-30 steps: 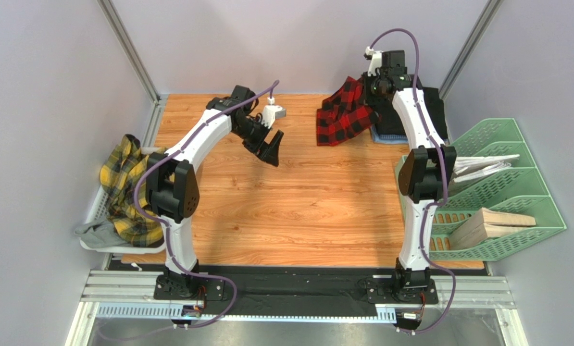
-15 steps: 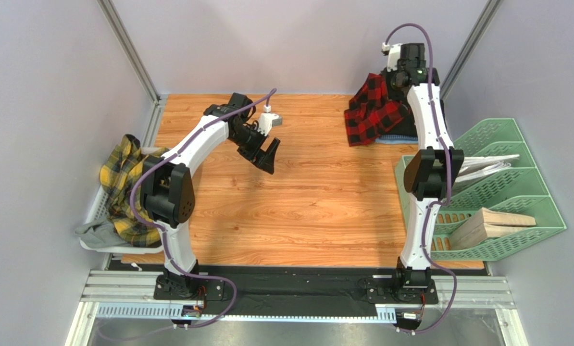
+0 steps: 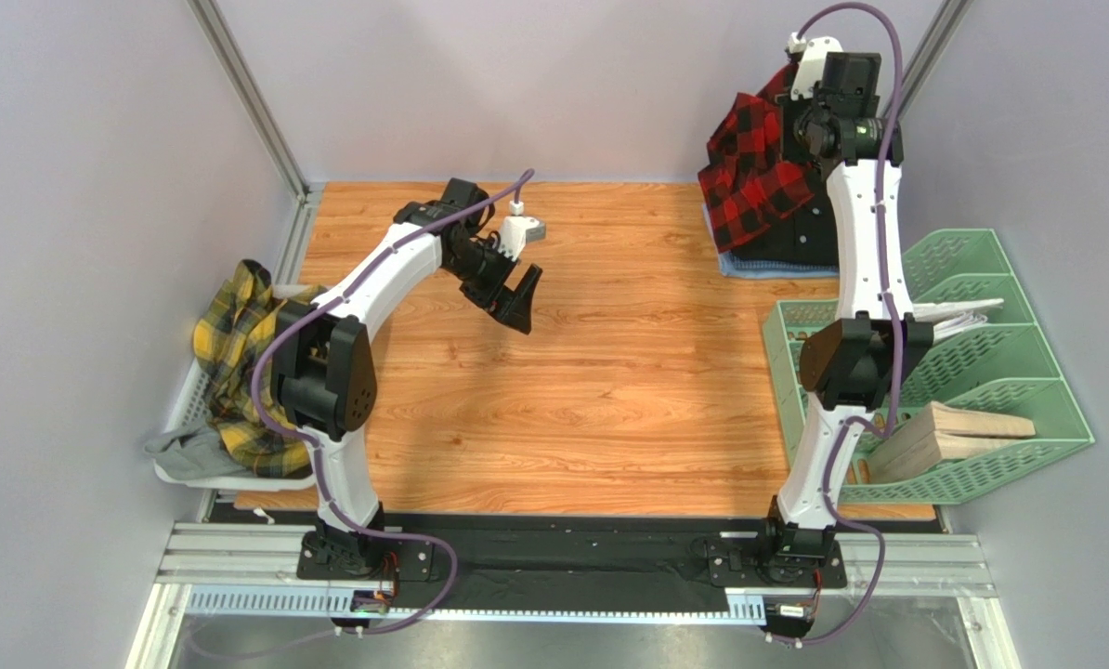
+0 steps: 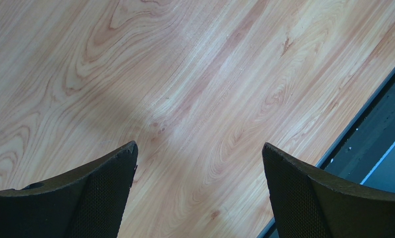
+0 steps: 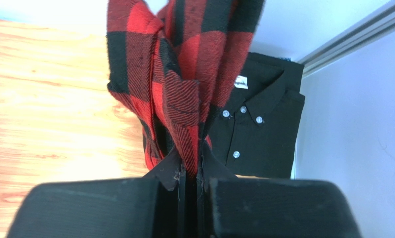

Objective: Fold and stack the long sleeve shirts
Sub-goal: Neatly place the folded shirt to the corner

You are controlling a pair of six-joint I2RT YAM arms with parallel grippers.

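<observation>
My right gripper point(image 5: 190, 171) is shut on the red-and-black check shirt point(image 5: 179, 84), which hangs bunched from its fingers. In the top view the right gripper point(image 3: 802, 135) is raised high at the back right corner, and the check shirt point(image 3: 753, 174) dangles over the folded plain black shirt point(image 3: 814, 237). That black shirt point(image 5: 256, 134) lies flat with its collar and buttons up. The yellow-and-dark plaid shirt point(image 3: 246, 365) is crumpled in a tray at the left. My left gripper point(image 3: 521, 296) hovers open over bare wood point(image 4: 198, 148), holding nothing.
A white tray point(image 3: 181, 404) at the left edge also holds a grey cloth point(image 3: 184, 446). A green file rack point(image 3: 1000, 272) with papers and wooden blocks point(image 3: 958, 432) stands at the right. A blue cloth point(image 3: 744, 265) lies under the black shirt. Walls and metal posts enclose the table.
The right arm has lifted the check shirt up and toward the back right, off the wood and over the black shirt. The left gripper barely shifted.
</observation>
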